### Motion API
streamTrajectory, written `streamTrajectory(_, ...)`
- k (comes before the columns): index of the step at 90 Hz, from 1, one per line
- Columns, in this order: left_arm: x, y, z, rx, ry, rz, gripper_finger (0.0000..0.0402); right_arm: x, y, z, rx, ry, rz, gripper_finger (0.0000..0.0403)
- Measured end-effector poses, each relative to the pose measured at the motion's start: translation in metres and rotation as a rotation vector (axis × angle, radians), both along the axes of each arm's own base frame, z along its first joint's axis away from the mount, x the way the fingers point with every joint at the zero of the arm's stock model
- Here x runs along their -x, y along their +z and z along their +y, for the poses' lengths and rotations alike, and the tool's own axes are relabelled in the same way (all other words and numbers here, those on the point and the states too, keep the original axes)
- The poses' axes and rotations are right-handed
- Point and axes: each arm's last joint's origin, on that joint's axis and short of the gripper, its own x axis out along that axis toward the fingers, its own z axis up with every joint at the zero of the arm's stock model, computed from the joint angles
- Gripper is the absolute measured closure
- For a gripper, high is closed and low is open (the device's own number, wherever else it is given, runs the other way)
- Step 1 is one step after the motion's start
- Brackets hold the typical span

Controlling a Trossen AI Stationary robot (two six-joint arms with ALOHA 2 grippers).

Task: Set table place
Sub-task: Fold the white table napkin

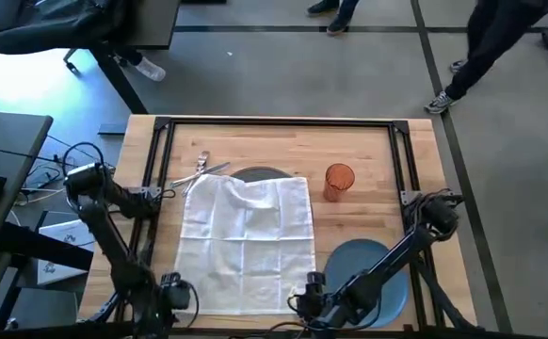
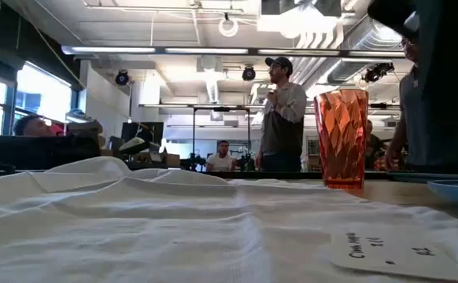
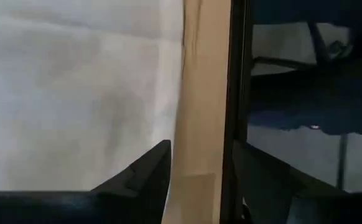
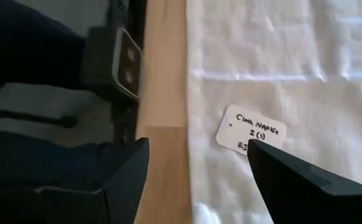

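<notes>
White cloth (image 1: 247,242) lies spread flat, bearing a handwritten paper label (image 4: 250,133) near one edge. Orange tumbler (image 1: 339,181) stands upright just beside it. Cutlery (image 1: 201,173) lies off its far corner. Blue plate (image 1: 373,273) sits opposite.

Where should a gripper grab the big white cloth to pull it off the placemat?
Grip the white cloth at its near hem, coming in from the table's near edge. That hem lies flat beside the right gripper, whose fingers are open, so it could probably pinch it there.
</notes>
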Motion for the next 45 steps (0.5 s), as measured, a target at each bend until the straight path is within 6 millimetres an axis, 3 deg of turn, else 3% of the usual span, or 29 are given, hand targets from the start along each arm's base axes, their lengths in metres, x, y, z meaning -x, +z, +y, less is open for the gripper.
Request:
streamTrajectory(20, 0.001, -0.031, -0.007, -0.134, 0.007, 0.021, 0.0243, -0.003, -0.016, 0.001, 0.027, 0.015, 0.025, 0.0144)
streamTrajectory(33, -0.001, -0.032, -0.007, -0.148, 0.024, -0.025, 0.0249, -0.002, -0.026, 0.002, 0.041, 0.006, 0.062, 0.0144)
streamTrajectory(45, -0.002, -0.033, -0.006, -0.159, 0.028, -0.039, 0.0278, -0.002, -0.046, 0.004, 0.062, 0.0, 0.111, 0.0157)
